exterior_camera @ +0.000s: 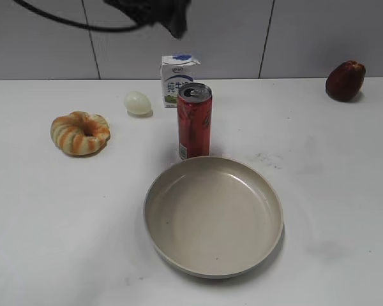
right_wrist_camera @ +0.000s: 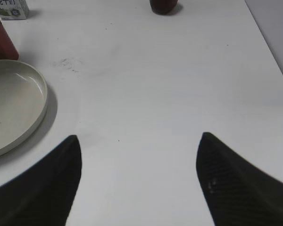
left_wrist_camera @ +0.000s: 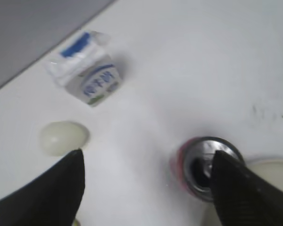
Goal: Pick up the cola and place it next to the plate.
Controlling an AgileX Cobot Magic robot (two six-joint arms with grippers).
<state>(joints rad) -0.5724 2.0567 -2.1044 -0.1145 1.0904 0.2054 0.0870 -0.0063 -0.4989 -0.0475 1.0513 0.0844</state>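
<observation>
Hovering our left gripper [left_wrist_camera: 146, 188] over the cola [exterior_camera: 194, 121], jaws apart.
We draw away, probably clearing the plate [exterior_camera: 179, 255]; right gripper [right_wrist_camera: 137, 181] gapes idle.

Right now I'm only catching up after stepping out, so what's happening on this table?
Nothing is being held. The cola stands upright on the table, just behind the plate. The left gripper hangs above it, open, the can's silver top showing by its right finger. The right gripper is open over bare table right of the plate. A milk carton, an egg, a bread ring and a dark red fruit lie around untouched.
</observation>
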